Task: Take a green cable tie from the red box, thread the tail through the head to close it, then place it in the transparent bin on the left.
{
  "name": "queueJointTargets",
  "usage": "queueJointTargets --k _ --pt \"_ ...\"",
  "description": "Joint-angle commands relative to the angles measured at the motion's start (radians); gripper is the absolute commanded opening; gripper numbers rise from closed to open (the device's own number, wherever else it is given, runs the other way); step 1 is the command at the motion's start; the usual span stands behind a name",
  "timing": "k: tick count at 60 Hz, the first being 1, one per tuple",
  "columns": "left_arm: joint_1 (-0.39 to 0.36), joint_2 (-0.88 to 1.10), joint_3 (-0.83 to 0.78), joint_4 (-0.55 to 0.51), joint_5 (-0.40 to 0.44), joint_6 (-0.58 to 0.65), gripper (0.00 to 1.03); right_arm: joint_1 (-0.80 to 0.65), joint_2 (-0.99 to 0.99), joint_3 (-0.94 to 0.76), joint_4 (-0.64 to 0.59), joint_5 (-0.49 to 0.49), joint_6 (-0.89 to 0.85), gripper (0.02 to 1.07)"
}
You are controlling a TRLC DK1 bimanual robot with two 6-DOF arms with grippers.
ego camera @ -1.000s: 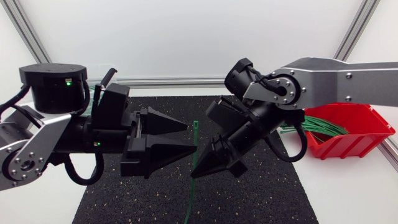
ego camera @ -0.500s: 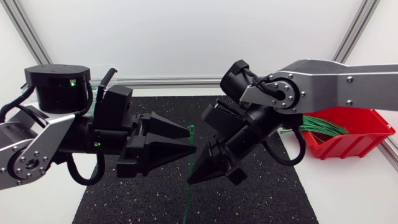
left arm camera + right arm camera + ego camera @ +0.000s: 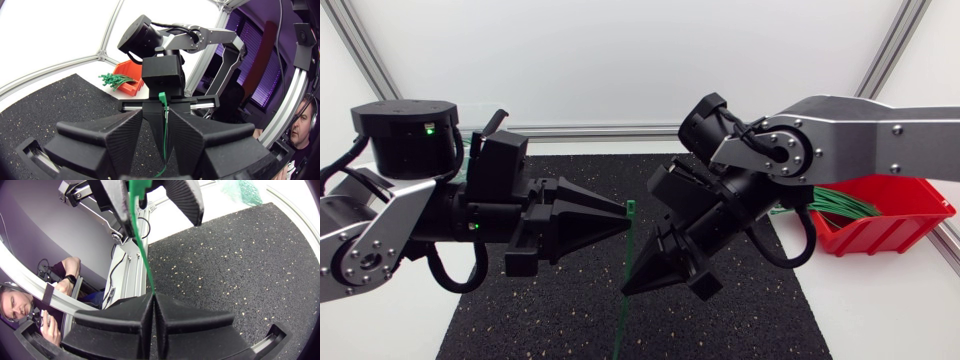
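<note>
A tighter gap
The left gripper [image 3: 627, 216] draws its fingers closer beside the green cable tie [image 3: 631, 207]; the right gripper [image 3: 624, 290] dips leftward.

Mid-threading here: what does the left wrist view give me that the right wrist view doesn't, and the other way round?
Only the left wrist view shows the red box with its spare green ties, and the right arm coming in from behind.
Only the right wrist view shows the right gripper shut on the strap of the cable tie.
Both show the tie standing between the open fingers of the left gripper, above the black mat.
</note>
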Motion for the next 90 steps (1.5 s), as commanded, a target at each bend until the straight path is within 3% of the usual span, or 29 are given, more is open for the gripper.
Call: queueJointTargets --k 1,23,48,54,80,90 --pt "0.0 0.012 -0.014 0.015 0.013 -0.021 0.33 0.009 -0.004 -0.022 0.001 -0.005 -0.022 0.08" --pt "-0.025 0.023 -0.014 0.018 0.013 -0.021 0.25 0.01 0.004 -0.019 0.013 -0.005 -0.016 0.08" --pt "-0.02 0.017 -0.014 0.026 0.013 -0.029 0.24 0.015 0.01 -0.021 0.019 0.001 -0.016 0.08" --pt "-0.014 0.016 -0.016 0.03 0.013 -0.029 0.16 0.015 0.01 -0.022 0.021 0.001 -0.015 0.08" --pt "-0.004 -0.001 -0.023 0.041 0.013 -0.035 0.16 0.007 0.005 -0.025 0.026 0.001 -0.013 0.08" --pt "-0.005 -0.001 -0.025 0.041 0.012 -0.035 0.06 0.009 0.004 -0.025 0.027 0.003 -0.011 0.08"
